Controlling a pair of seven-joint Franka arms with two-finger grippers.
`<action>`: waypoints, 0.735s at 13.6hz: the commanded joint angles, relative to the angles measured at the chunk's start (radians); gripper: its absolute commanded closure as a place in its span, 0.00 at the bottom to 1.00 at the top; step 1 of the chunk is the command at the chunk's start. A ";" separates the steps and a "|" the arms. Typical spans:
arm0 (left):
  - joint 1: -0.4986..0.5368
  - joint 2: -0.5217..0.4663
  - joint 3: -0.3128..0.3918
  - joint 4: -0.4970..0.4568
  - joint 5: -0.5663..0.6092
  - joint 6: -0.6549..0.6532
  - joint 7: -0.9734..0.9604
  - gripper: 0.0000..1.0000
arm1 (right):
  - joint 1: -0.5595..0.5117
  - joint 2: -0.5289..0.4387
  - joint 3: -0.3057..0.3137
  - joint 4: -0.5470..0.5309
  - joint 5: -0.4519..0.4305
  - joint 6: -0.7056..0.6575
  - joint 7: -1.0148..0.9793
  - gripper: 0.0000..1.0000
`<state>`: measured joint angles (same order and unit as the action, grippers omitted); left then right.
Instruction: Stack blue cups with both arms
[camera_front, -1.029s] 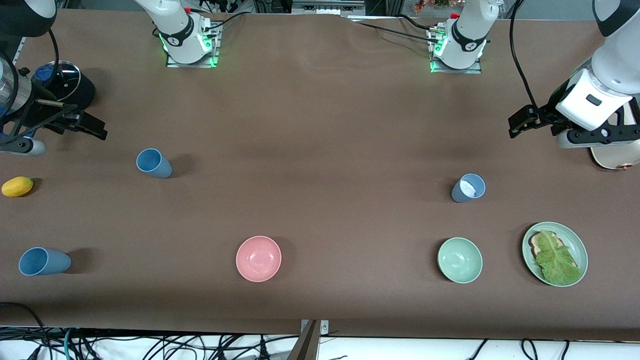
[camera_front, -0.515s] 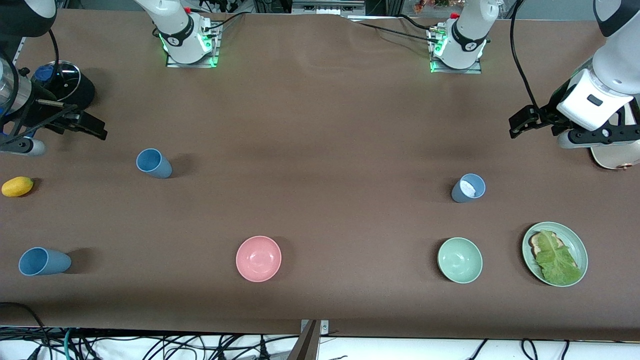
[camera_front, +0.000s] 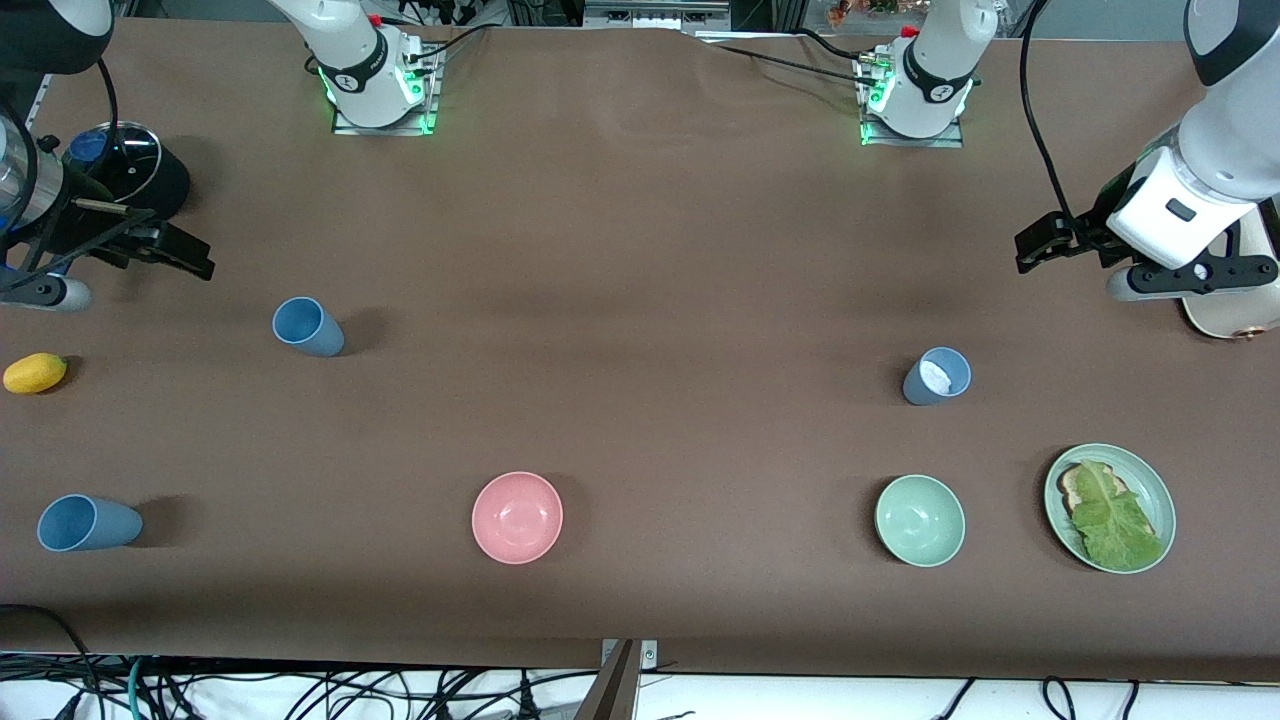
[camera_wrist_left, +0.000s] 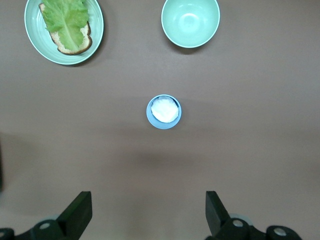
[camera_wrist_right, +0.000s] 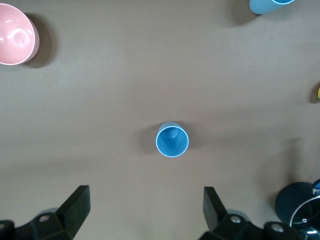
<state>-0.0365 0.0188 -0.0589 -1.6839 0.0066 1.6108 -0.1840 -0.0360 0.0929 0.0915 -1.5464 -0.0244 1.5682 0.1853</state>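
Both white arms raised at their own ends of the tabletop. Left gripper (camera_wrist_left: 146, 212) fingers spread wide, empty. Right gripper (camera_wrist_right: 145, 210) likewise.

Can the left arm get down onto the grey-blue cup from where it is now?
Probably yes. The left gripper hangs with jaws open, the grey-blue cup stands upright alone, and the pale green bowl sits well apart, nearer the front camera.

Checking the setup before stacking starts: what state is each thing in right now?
Pale blue cup: upright, something white inside, unheld.
Sky-blue cup: upright, empty, unheld.
Second sky-blue cup: unheld, apart from the others.
Pink bowl: upright, empty.
Green bowl: upright, empty.
Green plate: holds bread under lettuce.
Left hand: open, empty.
Right hand: open, empty.
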 joint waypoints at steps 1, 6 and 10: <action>0.003 0.018 0.005 0.009 -0.017 -0.008 0.031 0.00 | -0.001 -0.015 0.002 -0.017 0.011 -0.002 0.011 0.00; 0.003 0.016 0.004 0.007 -0.008 -0.011 0.032 0.00 | -0.001 -0.015 0.002 -0.017 0.011 -0.002 0.013 0.00; 0.004 0.026 0.008 0.007 0.004 0.006 0.034 0.00 | -0.001 -0.015 0.002 -0.017 0.011 -0.002 0.013 0.00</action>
<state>-0.0354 0.0395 -0.0543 -1.6839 0.0066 1.6112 -0.1733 -0.0360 0.0929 0.0915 -1.5466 -0.0244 1.5679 0.1860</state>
